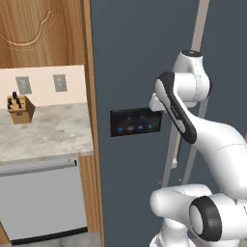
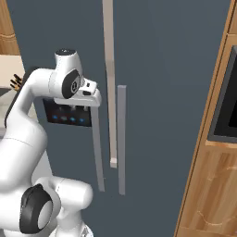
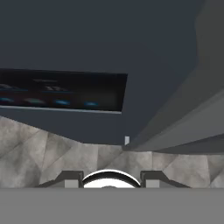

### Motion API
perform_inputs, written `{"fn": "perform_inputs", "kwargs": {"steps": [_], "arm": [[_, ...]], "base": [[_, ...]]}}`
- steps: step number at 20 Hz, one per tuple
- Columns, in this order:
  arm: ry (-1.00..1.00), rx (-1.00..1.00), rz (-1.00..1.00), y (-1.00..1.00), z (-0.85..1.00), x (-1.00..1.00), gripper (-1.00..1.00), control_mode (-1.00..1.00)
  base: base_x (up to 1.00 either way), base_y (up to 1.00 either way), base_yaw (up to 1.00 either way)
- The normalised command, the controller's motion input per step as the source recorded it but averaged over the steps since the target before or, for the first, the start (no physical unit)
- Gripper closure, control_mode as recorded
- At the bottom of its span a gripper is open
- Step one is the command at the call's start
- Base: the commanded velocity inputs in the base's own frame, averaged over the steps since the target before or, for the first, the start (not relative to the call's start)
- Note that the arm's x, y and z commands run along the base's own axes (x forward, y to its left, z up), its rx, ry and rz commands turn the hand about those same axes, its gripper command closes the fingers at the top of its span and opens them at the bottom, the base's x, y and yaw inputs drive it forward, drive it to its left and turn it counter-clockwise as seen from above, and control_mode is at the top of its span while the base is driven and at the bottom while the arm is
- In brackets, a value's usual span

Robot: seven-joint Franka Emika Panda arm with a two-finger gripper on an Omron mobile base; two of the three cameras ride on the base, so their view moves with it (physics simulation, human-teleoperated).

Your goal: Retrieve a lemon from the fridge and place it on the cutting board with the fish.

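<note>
The fridge [image 1: 135,58] [image 2: 162,69] is a tall dark slate-grey front with both doors shut. Its black panel with blue lights [image 1: 135,122] [image 2: 67,113] [image 3: 61,92] sits on the left door. Two long grey handles [image 2: 97,152] [image 2: 121,139] hang side by side at the door seam. My hand [image 1: 155,102] [image 2: 90,95] hovers right in front of the panel, at the top of the left handle. In the hand view my gripper [image 3: 111,180] points down along the door, its tips apart with nothing between them. The lemon, the cutting board and the fish are out of view.
Left of the fridge runs a speckled stone counter [image 1: 43,130] with a knife block [image 1: 20,108], above a silver dishwasher [image 1: 43,198]. Right of the fridge stands a wooden cabinet [image 2: 213,185] with a dark oven window [image 2: 227,106]. Grey floor tiles [image 3: 43,148] lie below the door.
</note>
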Motion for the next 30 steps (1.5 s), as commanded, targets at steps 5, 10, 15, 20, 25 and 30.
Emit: {"fn": "perform_inputs", "kwargs": {"steps": [5,10,15,20,25,30], "arm": [[0.0,0.0,0.0,0.0,0.0,-0.01,-1.0,1.0],[0.0,0.0,0.0,0.0,0.0,0.0,-1.0,1.0],[0.0,0.0,0.0,0.0,0.0,0.0,-1.0,1.0],[0.0,0.0,0.0,0.0,0.0,0.0,-1.0,1.0],[0.0,0.0,0.0,0.0,0.0,0.0,-1.0,1.0],[0.0,0.0,0.0,0.0,0.0,0.0,-1.0,1.0]], "base": [[-0.3,-0.03,-0.01],[-0.45,-0.07,-0.05],[-0.31,-0.12,-0.04],[-0.35,-0.27,-0.02],[-0.1,-0.32,0.0],[-0.02,-0.38,0.0]]}}
